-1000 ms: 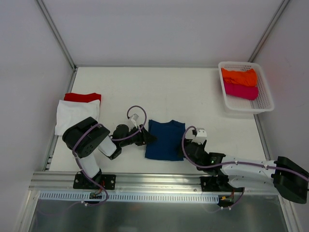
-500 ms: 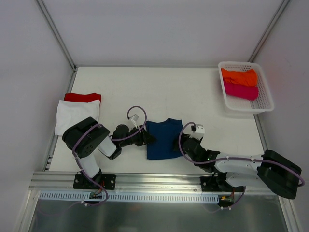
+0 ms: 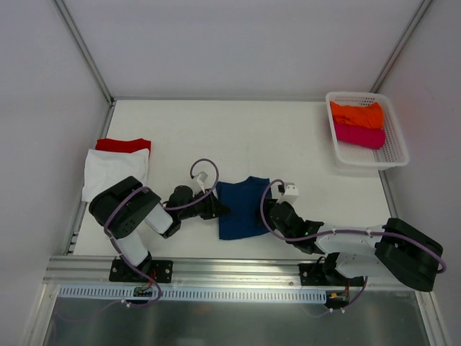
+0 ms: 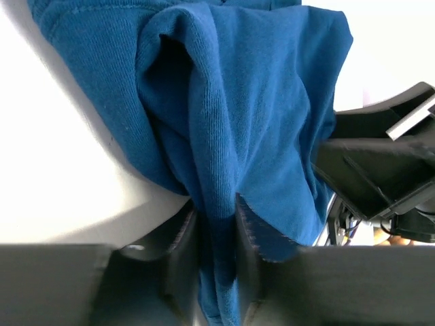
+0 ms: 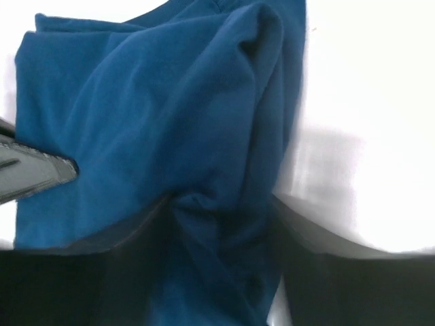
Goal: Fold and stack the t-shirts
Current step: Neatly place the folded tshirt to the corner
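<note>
The blue t-shirt (image 3: 241, 209) lies rumpled on the table (image 3: 252, 137) near its front edge, between my two arms. My left gripper (image 4: 216, 224) is clamped on a fold at the shirt's left edge. My right gripper (image 5: 217, 224) straddles bunched cloth at the right edge, its jaws wider apart; I cannot tell whether they press it.

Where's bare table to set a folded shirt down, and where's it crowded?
Free: the table at far middle, between the white t-shirt on the red t-shirt and the basket. Crowded: near strip, left gripper and right gripper at the navy t-shirt.
</note>
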Robot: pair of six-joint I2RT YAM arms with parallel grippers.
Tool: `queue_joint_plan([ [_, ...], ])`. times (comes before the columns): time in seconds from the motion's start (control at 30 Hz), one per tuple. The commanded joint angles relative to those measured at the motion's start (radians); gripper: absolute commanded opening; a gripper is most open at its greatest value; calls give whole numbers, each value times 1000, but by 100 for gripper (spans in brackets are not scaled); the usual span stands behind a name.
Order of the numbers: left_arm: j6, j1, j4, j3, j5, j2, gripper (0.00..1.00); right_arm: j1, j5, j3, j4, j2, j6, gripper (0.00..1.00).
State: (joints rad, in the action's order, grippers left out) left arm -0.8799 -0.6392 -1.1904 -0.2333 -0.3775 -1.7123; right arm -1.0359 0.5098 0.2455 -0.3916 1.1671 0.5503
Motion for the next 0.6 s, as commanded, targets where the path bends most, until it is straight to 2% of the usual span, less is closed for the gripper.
queue_joint_plan([
  [0.0,32,9,12,-21,-24,14,20,10,-59,66,-25,101,-24,50],
  [0.1,45,9,28,-23,-23,14,12,10,-99,87,-96,205,-20,28],
  [0.13,48,10,35,-26,-21,16,5,10,-108,95,-107,232,-21,13],
  [0.2,61,10,69,-31,-14,31,0,10,-137,120,-137,276,-23,1],
  [0.3,81,10,141,-38,17,74,0,10,-191,175,-167,353,-45,0],
  [0.37,110,9,343,-83,49,163,0,7,-226,216,-165,384,-59,0],
  [0.4,151,9,432,-104,101,204,0,7,-235,241,-146,390,-69,0],
  [0.43,174,9,618,-148,135,291,0,4,-243,300,-129,393,-91,0],
  [0.5,237,9,803,-220,221,427,0,-7,-249,363,-64,401,-119,0],
  [0.57,283,10,1016,-267,330,499,0,-15,-272,457,-15,417,-157,0],
])
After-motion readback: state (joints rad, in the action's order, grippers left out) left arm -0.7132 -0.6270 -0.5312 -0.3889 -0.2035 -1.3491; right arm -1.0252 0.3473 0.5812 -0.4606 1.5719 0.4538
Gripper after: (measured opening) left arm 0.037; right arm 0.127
